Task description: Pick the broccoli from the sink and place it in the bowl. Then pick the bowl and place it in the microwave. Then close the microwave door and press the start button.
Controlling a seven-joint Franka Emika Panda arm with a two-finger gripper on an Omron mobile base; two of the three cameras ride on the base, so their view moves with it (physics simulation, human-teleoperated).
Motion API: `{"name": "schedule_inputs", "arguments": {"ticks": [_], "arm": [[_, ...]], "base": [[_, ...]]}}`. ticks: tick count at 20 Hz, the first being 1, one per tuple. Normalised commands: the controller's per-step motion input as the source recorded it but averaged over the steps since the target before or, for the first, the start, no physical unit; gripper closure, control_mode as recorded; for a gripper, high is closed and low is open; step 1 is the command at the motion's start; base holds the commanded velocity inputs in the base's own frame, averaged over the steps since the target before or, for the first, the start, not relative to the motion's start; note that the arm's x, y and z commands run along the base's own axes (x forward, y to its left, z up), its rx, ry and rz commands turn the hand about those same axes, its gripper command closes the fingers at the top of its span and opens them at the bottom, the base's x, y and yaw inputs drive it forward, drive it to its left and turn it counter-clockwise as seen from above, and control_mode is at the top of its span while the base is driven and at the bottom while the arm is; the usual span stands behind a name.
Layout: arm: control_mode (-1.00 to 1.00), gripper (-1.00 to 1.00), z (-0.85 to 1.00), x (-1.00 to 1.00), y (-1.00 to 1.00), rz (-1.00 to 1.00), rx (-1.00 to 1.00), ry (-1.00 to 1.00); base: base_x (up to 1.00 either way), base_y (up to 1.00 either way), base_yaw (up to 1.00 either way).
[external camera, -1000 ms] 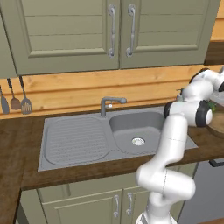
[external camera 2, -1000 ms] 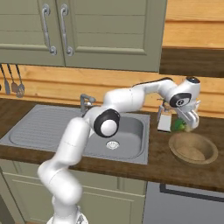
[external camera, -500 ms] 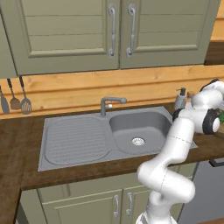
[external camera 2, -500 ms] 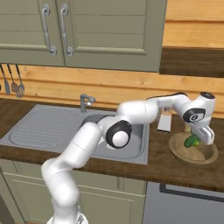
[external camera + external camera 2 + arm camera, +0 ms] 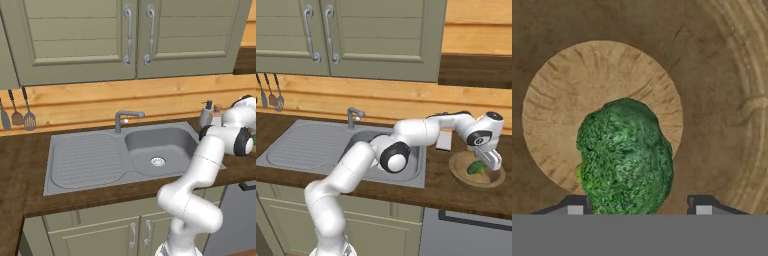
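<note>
One broccoli [image 5: 626, 157] lies on the bowl [image 5: 722, 100] floor between the parted, unclamped jaws of the gripper [image 5: 637, 204], right of the sink [image 5: 316, 150].

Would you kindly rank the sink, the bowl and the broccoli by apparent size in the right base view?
1. sink, clearly largest.
2. bowl, much smaller.
3. broccoli, smallest, lying inside the bowl.
</note>
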Motion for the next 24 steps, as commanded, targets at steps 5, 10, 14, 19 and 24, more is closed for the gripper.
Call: {"name": "schedule_inputs", "arguments": {"ticks": [5, 10, 14, 19, 24], "arm": [[-1.00, -1.00, 0.03, -0.70, 0.47, 0.07, -0.09, -0.13], [-1.00, -1.00, -0.02, -0.85, 1.00, 0.31, -0.47, -0.06], [-1.00, -1.00, -0.30, -0.10, 1.00, 0.35, -0.50, 0.18], [-1.00, -1.00, -0.20, 0.26, 0.68, 0.33, -0.31, 0.22], [-1.00, -1.00, -0.08, 0.46, 0.00, 0.21, -0.13, 0.18]], "base": [[0.00, 0.00, 0.00], [0.00, 0.00, 0.00], [0.00, 0.00, 0.00], [0.00, 0.00, 0.00], [0.00, 0.00, 0.00]]}}
